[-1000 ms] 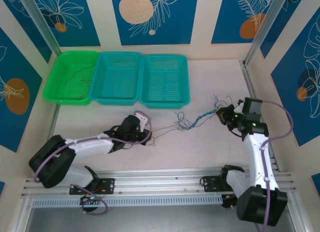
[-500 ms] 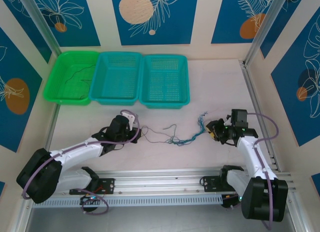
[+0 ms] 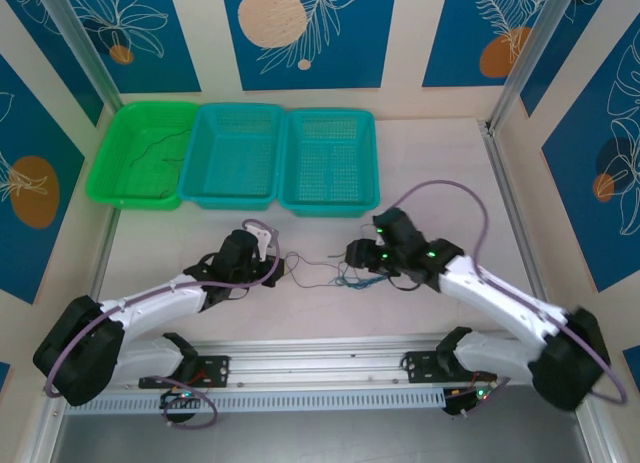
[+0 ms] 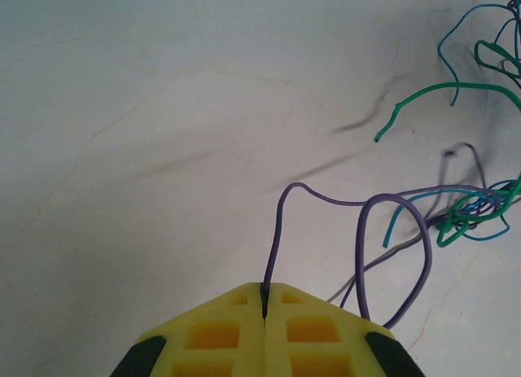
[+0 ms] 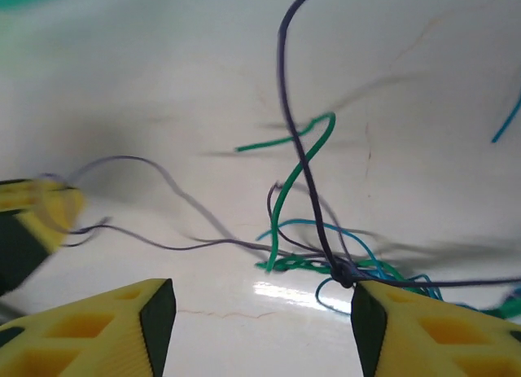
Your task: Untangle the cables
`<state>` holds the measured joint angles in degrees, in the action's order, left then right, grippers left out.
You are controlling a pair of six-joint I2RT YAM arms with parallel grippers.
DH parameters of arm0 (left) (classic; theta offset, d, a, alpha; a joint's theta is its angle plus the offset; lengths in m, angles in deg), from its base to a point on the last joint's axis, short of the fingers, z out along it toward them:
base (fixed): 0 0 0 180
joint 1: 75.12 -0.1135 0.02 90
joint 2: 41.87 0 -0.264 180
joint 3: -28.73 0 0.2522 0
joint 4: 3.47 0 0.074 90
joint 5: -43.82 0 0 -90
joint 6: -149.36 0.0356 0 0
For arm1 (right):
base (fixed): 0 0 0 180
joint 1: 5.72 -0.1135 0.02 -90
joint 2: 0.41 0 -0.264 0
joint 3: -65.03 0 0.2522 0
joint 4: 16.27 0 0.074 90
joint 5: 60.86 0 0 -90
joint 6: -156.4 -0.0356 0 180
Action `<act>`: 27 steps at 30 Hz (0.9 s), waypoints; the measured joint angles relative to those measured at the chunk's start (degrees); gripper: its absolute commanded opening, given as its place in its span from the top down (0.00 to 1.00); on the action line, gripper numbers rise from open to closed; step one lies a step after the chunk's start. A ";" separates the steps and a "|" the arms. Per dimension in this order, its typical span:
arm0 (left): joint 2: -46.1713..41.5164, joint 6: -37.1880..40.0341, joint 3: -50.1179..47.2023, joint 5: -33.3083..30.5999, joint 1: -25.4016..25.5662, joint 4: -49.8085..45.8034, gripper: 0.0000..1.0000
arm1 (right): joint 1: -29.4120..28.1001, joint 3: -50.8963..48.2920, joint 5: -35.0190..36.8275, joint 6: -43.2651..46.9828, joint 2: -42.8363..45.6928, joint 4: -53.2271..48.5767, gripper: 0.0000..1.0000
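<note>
Jaws of left hand [image 4: 264, 294] pinched tight on a purple strand of the cables [image 4: 470, 214], tangle lying on white worktop [image 4: 146, 133] at approx. 2 o'clock from it, w/ right hand [image 5: 259, 312] spread wide, knot just beyond its fingertips.

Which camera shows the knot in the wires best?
The right wrist view: the knot lies close up, its blue, green and purple wires distinct. The left wrist view shows it smaller, near the right edge. In the top view it is a faint squiggle.
</note>
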<state>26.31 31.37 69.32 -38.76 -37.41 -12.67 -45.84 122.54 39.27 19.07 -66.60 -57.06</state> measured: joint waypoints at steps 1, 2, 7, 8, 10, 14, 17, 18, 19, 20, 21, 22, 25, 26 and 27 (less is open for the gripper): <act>-0.07 0.00 0.00 0.00 0.00 -0.09 1.00 | -1.07 0.76 0.79 0.07 -3.28 0.00 0.33; -0.24 0.00 0.00 0.00 0.00 -0.28 1.00 | -2.01 1.70 1.22 0.04 -6.62 -0.04 0.35; -1.88 0.02 0.00 -0.04 0.00 -1.01 1.00 | -4.20 6.27 3.87 -0.17 -18.21 0.02 0.75; -2.36 0.02 0.00 -0.20 0.00 -1.22 1.00 | -4.17 6.93 4.92 -0.70 -19.45 -0.04 0.83; -3.41 0.00 0.00 -1.18 0.00 -2.32 1.00 | -3.89 7.41 6.67 -1.18 -20.17 -0.33 0.93; -6.84 -0.22 -0.13 -6.12 -0.37 -6.71 1.00 | -2.29 7.39 8.85 -2.08 -19.23 -0.90 1.00; -10.45 -0.66 -1.25 -8.66 -3.06 -9.81 1.00 | 0.94 6.03 9.51 -1.95 -15.98 -0.83 1.00; -11.91 -0.72 -1.99 -9.14 -4.50 -10.69 1.00 | 2.60 5.20 9.55 -1.84 -14.27 -0.79 1.00; -13.51 -0.87 -2.71 -9.60 -5.95 -11.63 1.00 | 4.46 4.26 9.64 -1.62 -12.48 -0.94 1.00; -15.41 -1.09 -3.58 -10.38 -7.54 -12.68 1.00 | 7.08 2.95 9.68 -1.16 -10.23 -1.03 1.00; -17.62 -1.27 -4.55 -11.04 -9.11 -13.84 1.00 | 10.43 1.33 9.35 -0.63 -7.76 -1.14 1.00; -19.47 -1.46 -5.20 -11.45 -10.23 -14.93 1.00 | 13.57 -0.11 9.11 -0.24 -5.60 -1.20 1.00; -24.90 -1.97 -6.51 -12.24 -12.76 -17.92 1.00 | 25.38 -4.81 7.10 1.46 1.51 -1.57 1.00; -26.23 -2.14 -6.73 -12.24 -13.20 -18.49 1.00 | 28.96 -5.97 6.05 2.03 3.54 -1.99 1.00; -27.19 -2.23 -6.86 -12.22 -13.51 -18.99 1.00 | 31.50 -6.69 4.74 2.49 4.94 -2.40 1.00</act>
<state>-0.88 29.14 62.46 -50.97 -50.92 -31.66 -14.34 115.85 44.01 21.56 -61.66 -59.46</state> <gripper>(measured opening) 0.043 0.068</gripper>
